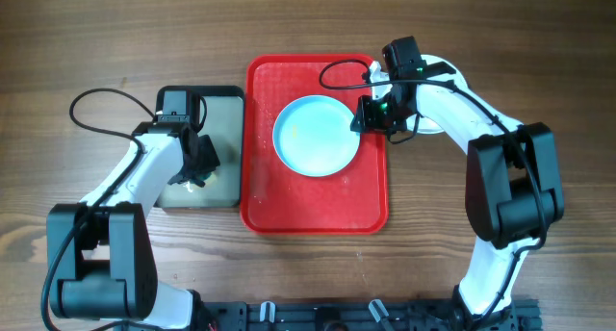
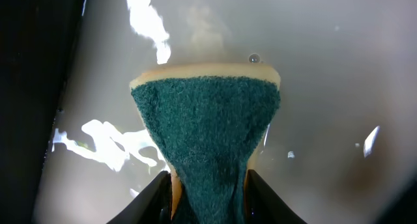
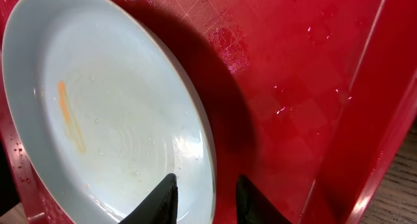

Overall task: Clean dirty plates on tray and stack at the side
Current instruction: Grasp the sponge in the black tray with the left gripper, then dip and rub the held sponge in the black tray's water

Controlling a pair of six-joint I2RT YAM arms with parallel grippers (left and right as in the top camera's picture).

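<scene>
One pale mint-blue plate (image 1: pixel 313 134) lies on the red tray (image 1: pixel 318 211), with an orange streak (image 3: pixel 70 116) and water drops on its face (image 3: pixel 117 120). My right gripper (image 1: pixel 364 117) is at the plate's right rim. In the right wrist view it (image 3: pixel 205 198) is part open around that rim, one finger inside the plate and one outside. That side of the plate casts a shadow on the wet tray (image 3: pixel 293 68). My left gripper (image 1: pixel 197 167) is down in the basin, part open around a green-faced yellow sponge (image 2: pixel 208 120). Its fingers (image 2: pixel 208 198) are on either side of the sponge's lower end.
The black-rimmed basin (image 1: pixel 226 110) stands left of the tray, its wet pale floor (image 2: pixel 326 87) behind the sponge. A pale curved edge (image 1: pixel 430 131) shows under the right arm, off the tray's right side; I cannot tell what it is. Bare wooden table surrounds everything.
</scene>
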